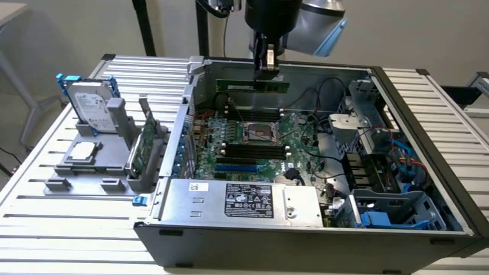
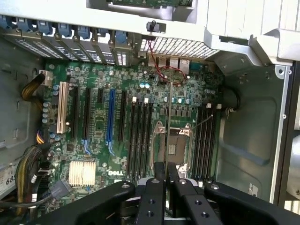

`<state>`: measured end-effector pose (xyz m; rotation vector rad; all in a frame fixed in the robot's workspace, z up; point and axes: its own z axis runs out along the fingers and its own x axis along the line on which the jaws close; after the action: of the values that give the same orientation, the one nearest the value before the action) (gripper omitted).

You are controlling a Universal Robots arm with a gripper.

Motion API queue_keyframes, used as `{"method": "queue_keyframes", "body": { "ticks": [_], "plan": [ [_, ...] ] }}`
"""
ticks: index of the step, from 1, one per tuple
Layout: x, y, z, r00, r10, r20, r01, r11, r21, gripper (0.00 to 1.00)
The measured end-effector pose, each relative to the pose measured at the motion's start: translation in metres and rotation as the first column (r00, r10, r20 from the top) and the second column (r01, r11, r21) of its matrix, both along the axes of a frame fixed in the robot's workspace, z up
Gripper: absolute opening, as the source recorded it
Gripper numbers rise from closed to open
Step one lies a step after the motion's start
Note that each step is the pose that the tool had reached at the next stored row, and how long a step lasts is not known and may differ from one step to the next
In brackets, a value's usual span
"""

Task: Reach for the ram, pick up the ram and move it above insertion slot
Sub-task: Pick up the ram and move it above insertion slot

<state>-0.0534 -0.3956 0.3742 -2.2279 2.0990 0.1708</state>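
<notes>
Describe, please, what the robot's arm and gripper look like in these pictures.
The arm has a silver-grey rounded joint housing with a light blue cap, beside a black cylindrical wrist section. The gripper is black, with narrow fingers made of flat black metal links dotted with small round bolt holes. Dark cables hang beside the wrist.

Cut off above by the frame edge: arm carrying the gripper (image 1: 268,73); label text on the power supply (image 1: 248,201) unreadable.
</notes>
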Motion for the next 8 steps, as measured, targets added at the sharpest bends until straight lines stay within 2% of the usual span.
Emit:
{"method": "queue_keyframes", "body": {
  "ticks": [4, 8],
  "plan": [
    [0.0042, 0.0026, 0.0, 1.0, -0.008, 0.0, 0.008, 1.0, -0.0054, 0.14],
    [0.005, 0.0033, 0.0006, 0.9998, -0.019, -0.0008, 0.018, 0.9998, -0.0061, 0.14]
  ]
}}
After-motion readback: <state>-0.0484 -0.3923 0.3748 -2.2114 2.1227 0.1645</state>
